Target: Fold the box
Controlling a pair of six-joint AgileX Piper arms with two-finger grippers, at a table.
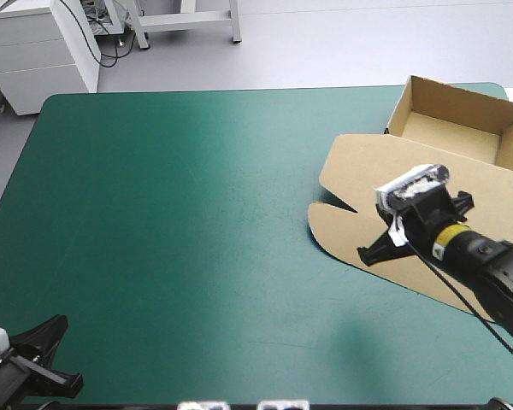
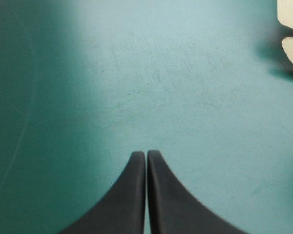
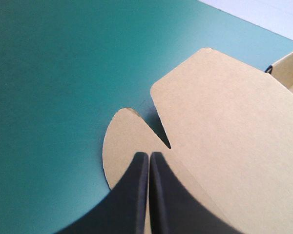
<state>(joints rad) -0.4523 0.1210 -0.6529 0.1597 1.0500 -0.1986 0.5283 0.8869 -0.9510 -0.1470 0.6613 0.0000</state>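
The brown cardboard box [image 1: 368,184] is laid at the far right of the teal-green table cover [image 1: 197,213], its flat lid stretched from the tray toward the near side. The black-fingered right gripper [image 3: 149,155], closed on nothing, is held over the lid's rounded flap. The left gripper [image 2: 146,153], also closed and empty, is seen well apart from the box.

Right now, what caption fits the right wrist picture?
Shut right gripper above the flat lid of the brown box, teal-green table beside.
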